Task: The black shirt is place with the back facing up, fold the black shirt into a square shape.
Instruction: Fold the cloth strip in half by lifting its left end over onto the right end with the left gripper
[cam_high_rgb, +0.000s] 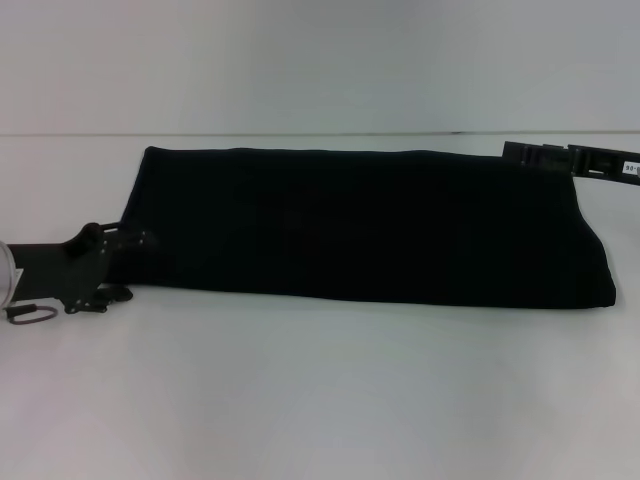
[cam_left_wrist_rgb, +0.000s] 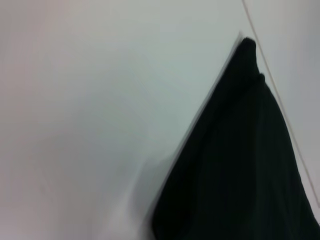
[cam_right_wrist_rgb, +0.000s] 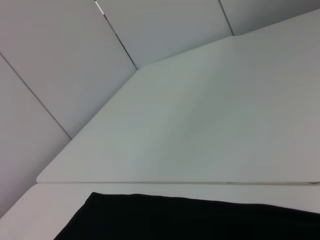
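The black shirt (cam_high_rgb: 360, 225) lies on the white table as a long folded band running left to right, plain side up, with no lettering showing. My left gripper (cam_high_rgb: 128, 245) sits low at the shirt's left end, against its near-left corner. My right gripper (cam_high_rgb: 525, 153) is at the shirt's far right corner, close to the table's back edge. In the left wrist view the shirt (cam_left_wrist_rgb: 240, 165) shows as a dark wedge on the table. The right wrist view catches only a strip of the shirt (cam_right_wrist_rgb: 200, 220) along its far edge.
The white table (cam_high_rgb: 320, 390) stretches wide in front of the shirt. Its back edge (cam_high_rgb: 300, 135) meets another white tabletop. A small cable loop (cam_high_rgb: 30, 313) hangs by my left arm. Panel seams (cam_right_wrist_rgb: 115, 35) cross the wall in the right wrist view.
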